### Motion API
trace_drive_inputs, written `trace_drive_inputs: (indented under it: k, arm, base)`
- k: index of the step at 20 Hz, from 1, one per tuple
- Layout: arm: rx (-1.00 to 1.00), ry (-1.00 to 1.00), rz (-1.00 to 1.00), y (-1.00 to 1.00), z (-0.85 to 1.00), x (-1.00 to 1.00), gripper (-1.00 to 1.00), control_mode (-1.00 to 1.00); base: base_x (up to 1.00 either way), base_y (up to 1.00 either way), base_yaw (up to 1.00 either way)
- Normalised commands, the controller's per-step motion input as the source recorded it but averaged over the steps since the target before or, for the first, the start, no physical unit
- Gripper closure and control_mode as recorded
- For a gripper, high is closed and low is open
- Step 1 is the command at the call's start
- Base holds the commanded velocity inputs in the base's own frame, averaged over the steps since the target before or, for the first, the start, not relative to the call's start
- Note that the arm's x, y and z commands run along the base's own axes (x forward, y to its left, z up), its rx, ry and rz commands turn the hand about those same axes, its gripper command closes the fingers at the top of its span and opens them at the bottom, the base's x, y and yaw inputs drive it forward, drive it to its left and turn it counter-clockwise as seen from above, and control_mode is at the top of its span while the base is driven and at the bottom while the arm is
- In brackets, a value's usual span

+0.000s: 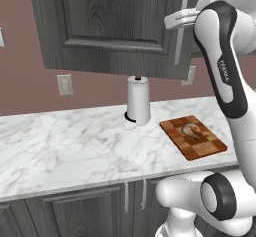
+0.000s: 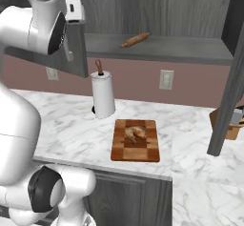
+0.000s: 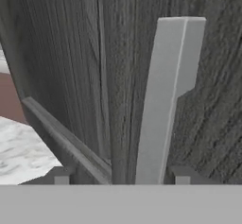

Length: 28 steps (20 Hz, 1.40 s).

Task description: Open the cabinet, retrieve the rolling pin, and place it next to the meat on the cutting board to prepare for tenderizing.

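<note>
The cabinet stands open, its left door [image 1: 110,26] swung out over the counter. The rolling pin [image 2: 135,40] lies on the grey shelf [image 2: 167,48] inside. On the counter, the checkered cutting board [image 2: 136,146] carries the small tan meat [image 2: 134,132]; both also appear in the left base view as board [image 1: 200,146] and meat [image 1: 191,129]. My gripper [image 3: 122,179] is up at the left door's silver bar handle [image 3: 170,100]. It is open: the fingertips [image 3: 61,176] stand apart on either side of the bar without pinching it.
A paper towel roll [image 2: 103,95] stands upright behind the board. The right cabinet door [image 2: 233,77] hangs open over the counter, with a tan wooden box [image 2: 232,130] partly behind it. Wall outlets [image 2: 165,79] sit below the shelf. Low cabinets [image 1: 85,211] run under the marble counter [image 1: 65,151].
</note>
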Motion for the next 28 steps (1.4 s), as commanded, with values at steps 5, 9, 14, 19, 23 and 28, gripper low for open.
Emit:
trace_drive_inputs:
  k: [5, 9, 14, 19, 23, 28]
  arm:
    - [0.09, 0.0, 0.0, -0.82, 0.05, -0.55, -1.0, -1.0]
    - [0.11, 0.01, 0.0, -0.98, 0.11, -0.75, -1.0, -1.0]
    - [0.12, 0.14, 0.0, -0.89, 0.17, -0.5, -1.0, -1.0]
    - [0.11, 0.18, 0.01, -0.59, 0.02, 0.06, -1.0, -1.0]
    - [0.08, 0.16, 0.0, -0.26, -0.07, 0.18, -1.0, -1.0]
    - [0.07, 0.07, 0.0, -0.03, -0.27, 0.19, -1.0, -1.0]
  base:
    - [0.0, 0.0, 0.0]
    - [0.0, 0.0, 0.0]
    - [0.0, 0.0, 0.0]
    - [0.0, 0.0, 0.0]
    - [0.0, 0.0, 0.0]
    - [0.0, 0.0, 0.0]
